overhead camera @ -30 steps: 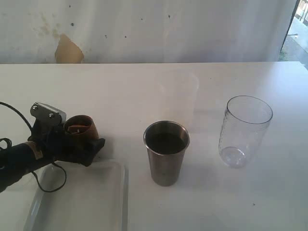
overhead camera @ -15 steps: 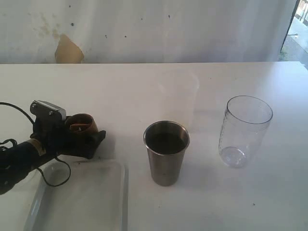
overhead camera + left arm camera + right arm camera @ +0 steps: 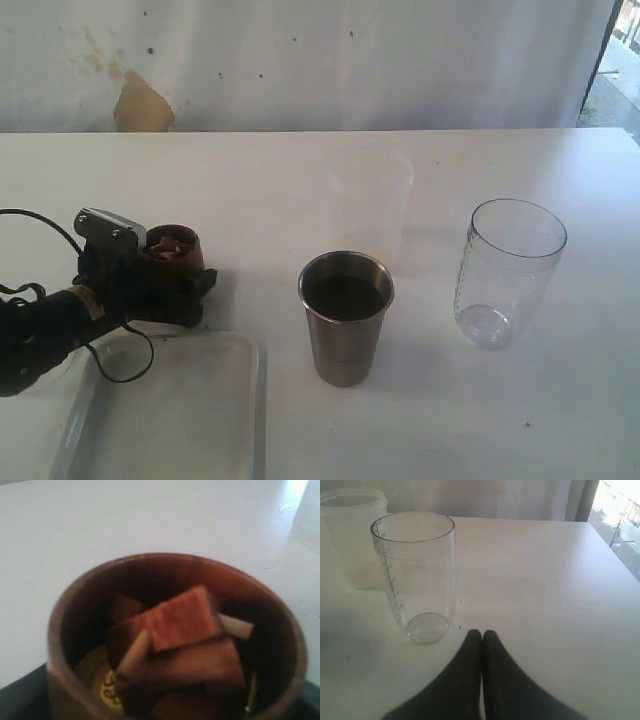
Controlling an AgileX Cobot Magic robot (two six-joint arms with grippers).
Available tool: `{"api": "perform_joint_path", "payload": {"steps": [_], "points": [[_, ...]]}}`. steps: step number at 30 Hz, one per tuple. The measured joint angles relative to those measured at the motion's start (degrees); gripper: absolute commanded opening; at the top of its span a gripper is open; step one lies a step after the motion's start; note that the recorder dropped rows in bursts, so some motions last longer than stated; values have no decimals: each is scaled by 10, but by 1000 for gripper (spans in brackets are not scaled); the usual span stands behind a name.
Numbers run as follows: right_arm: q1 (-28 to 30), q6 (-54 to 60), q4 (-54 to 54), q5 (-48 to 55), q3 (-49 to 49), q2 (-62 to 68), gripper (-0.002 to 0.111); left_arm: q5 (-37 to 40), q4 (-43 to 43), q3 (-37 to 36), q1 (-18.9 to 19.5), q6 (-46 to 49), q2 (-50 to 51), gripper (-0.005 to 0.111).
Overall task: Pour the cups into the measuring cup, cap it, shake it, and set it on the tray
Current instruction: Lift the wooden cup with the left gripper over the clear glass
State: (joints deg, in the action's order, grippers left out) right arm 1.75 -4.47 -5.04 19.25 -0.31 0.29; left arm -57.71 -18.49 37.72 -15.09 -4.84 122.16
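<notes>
The brown wooden cup stands upright on the table at the left, just behind the tray. My left gripper reaches around it, a jaw on either side; I cannot make out whether the jaws press on it. In the left wrist view the wooden cup fills the picture, holding reddish-brown blocks, thin sticks and a yellow piece. The steel tumbler stands in the middle. The clear measuring cup stands empty at the right. My right gripper is shut and empty above the table, close to the measuring cup.
A frosted translucent beaker stands behind the steel tumbler, and the same beaker shows beside the measuring cup in the right wrist view. A black cable loops off the left arm. The right arm is outside the exterior view.
My left gripper has slid further around the wooden cup, away from the tray. The tumbler, measuring cup and beaker have not moved.
</notes>
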Motion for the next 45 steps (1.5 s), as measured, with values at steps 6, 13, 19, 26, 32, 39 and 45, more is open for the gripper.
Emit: {"api": "perform_joint_path", "payload": {"steps": [6,13,19,26,32,39,45], "points": [[0,0,0,0,0,0,0,-20,-36,0,0,-9,-9,0],[0,0,0,0,0,0,0,-5,-46,0,0,-52,-98,0],[0,0,0,0,0,0,0,92,-109,52,-6,-149,-192,0],[0,0,0,0,0,0,0,226,-192,171,-89,-252,-239,0],[0,0,0,0,0,0,0,290,-207,256,-183,-271,-228,0],[0,0,0,0,0,0,0,327,-209,327,-258,-279,-184,0],[0,0,0,0,0,0,0,356,-209,378,-310,-280,-133,0]]}}
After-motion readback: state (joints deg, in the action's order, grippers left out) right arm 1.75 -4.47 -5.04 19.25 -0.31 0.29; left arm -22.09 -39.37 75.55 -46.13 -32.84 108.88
